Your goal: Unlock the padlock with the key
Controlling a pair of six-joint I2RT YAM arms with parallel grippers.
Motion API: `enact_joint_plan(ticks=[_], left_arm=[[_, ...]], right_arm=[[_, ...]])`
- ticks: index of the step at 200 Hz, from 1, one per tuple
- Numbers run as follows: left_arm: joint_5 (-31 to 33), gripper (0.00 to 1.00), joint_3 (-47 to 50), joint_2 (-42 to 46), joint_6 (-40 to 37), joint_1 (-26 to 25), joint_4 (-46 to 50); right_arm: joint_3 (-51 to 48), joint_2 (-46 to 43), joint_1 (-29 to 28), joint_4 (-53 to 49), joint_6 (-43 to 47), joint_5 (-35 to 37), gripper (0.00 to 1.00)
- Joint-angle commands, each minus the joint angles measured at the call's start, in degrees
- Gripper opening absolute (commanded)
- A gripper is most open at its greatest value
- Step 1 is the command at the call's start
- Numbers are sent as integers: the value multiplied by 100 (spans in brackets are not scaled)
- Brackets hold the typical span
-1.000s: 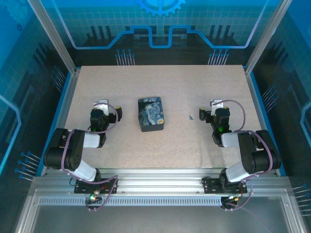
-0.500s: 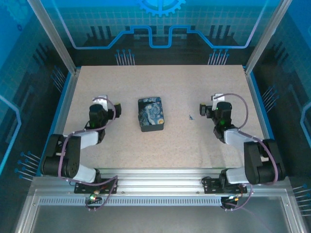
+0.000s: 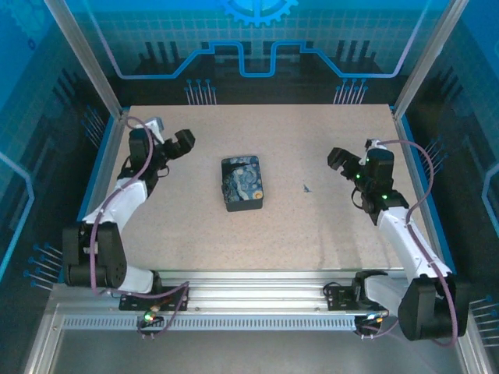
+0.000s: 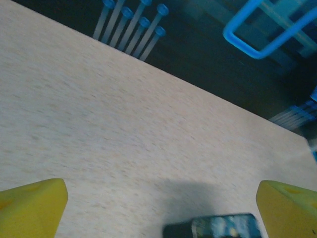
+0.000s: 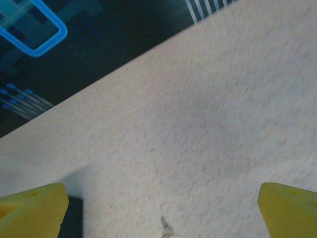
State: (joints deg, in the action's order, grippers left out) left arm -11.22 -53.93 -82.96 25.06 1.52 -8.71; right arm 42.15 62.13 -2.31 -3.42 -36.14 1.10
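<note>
A tiny dark key (image 3: 306,188) lies on the table right of the dark-blue swirl-painted tin (image 3: 244,183); its thin tip pokes in at the bottom edge of the right wrist view as the key (image 5: 166,228). The padlock is not visible. My left gripper (image 3: 182,142) hovers open left of and beyond the tin, and the left wrist view has the tin (image 4: 225,228) at the bottom edge between the yellow fingertips (image 4: 32,203). My right gripper (image 3: 337,160) hangs open just right of and beyond the key, its yellow fingertips (image 5: 287,206) wide apart and holding nothing.
The speckled beige table (image 3: 257,234) is bounded by blue side walls and a metal rail (image 3: 257,284) at the near edge. The black side of the tin (image 5: 74,218) shows at the lower left of the right wrist view.
Both arms have stretched out from their folded pose. The left gripper moved up and toward the far left; the right gripper rose and swung to the far right. Tin and key stayed put.
</note>
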Motion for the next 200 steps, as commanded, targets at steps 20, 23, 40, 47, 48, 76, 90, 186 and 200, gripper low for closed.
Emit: enact_joint_plan(ticks=[20, 23, 40, 47, 48, 76, 90, 186, 200], left_arm=[[-1234, 99, -981, -776, -148, -389, 1476], [-1293, 99, -1051, -854, -170, -416, 1534], [-1599, 99, -1502, -1295, -317, -616, 1836], [-1686, 99, -1710, -1487, -401, -724, 1986], [-1697, 99, -1744, -1513, -416, -741, 2013], [-1713, 99, -2702, -2253, -803, -1169, 2750], [-1698, 99, -3113, -2607, -926, -1272, 3025], [-2073, 92, -4084, -3615, -1629, -1525, 4306], [-2129, 91, -3913, -3483, -1636, -1529, 4256]], right_arm=[[-232, -390, -572, -347, -743, -1139, 100], [-183, -386, -641, -449, -716, -1159, 100], [2, -431, -1214, -949, -601, -871, 100], [1, -476, -1487, -1044, -580, -689, 100], [-2, -484, -1520, -1049, -579, -668, 100], [-100, -529, -2297, -1254, -755, -317, 100], [-155, -526, -2595, -1352, -862, -142, 100], [-556, 433, -3958, -668, -1752, 114, 100], [-451, 751, -4128, -424, -1807, 61, 100]])
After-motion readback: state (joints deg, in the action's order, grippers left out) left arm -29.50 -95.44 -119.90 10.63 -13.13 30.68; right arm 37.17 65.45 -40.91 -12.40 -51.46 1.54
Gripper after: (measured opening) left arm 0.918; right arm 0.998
